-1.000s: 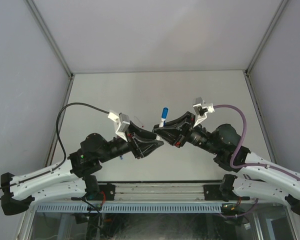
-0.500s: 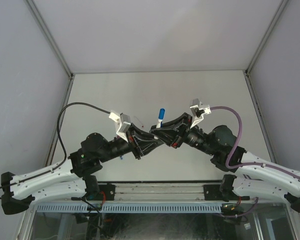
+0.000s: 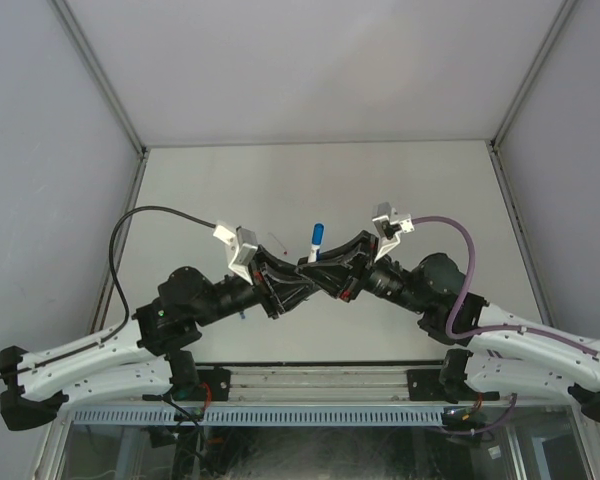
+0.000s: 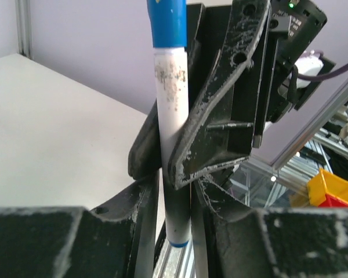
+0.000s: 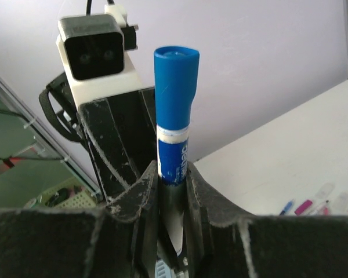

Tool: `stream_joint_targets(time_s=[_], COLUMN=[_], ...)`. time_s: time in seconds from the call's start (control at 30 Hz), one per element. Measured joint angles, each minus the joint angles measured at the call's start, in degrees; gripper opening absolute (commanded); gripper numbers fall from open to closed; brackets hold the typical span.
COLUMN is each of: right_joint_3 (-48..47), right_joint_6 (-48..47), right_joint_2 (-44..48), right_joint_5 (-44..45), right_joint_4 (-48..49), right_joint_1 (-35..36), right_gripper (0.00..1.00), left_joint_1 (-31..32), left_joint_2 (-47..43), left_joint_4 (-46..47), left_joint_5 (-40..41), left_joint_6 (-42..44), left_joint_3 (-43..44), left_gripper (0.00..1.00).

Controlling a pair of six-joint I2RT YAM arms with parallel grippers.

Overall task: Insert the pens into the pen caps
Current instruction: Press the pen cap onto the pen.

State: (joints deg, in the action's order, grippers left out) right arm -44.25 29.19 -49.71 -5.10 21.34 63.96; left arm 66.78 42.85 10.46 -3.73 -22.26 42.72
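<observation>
Off-white table (image 3: 380, 190); both arms meet over its middle in the top view. Right gripper (image 5: 173, 179) is clamped on one pen (image 4: 171, 110), holding it upright by mid-barrel. Left gripper (image 4: 175, 202): fingers (image 4: 144, 220) set narrow, tight on either side of the pen's lower end, below the right gripper's fingers. Can't tell if they pinch it or just flank it. Pen barrel is white and scuffed, with a blue band at the bottom tip. Blue cap (image 5: 176, 75) sits on its top end, top centre in both wrist views. Count: one pen in the air, one cap on it. Loose pens (image 5: 307, 204) lie on the table, lower right of the right wrist view, with blue, magenta and red ends; too blurred to count.
</observation>
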Motion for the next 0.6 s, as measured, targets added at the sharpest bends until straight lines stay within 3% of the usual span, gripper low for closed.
stream_joint_targets(time_s=[0.2,0.27,0.43,0.6], right_joint_3=[0.5,0.5,0.5,0.5], right_joint_6=[0.2,0.2,-0.3,-0.9], right_joint_2=[-0.1,-0.2,-0.7,-0.8], right_joint_5=[0.2,0.3,1.2,2.1], right_joint_4=[0.1,0.3,1.2,1.1], right_joint_1=[0.9,1.1,1.3,1.5], right_gripper=[0.0,0.0,0.0,0.02], left_joint_1=[0.0,0.0,0.1,0.1], left_joint_2=[-0.1,-0.1,-0.1,-0.2], left_joint_4=[0.4,0.5,0.6,0.2], left_joint_5=[0.5,0.5,0.6,1.7], left_joint_6=[0.0,0.0,-0.3,-0.6], left_joint_3=[0.0,0.0,0.0,0.0], left_gripper=[0.33,0.28,0.01,0.0])
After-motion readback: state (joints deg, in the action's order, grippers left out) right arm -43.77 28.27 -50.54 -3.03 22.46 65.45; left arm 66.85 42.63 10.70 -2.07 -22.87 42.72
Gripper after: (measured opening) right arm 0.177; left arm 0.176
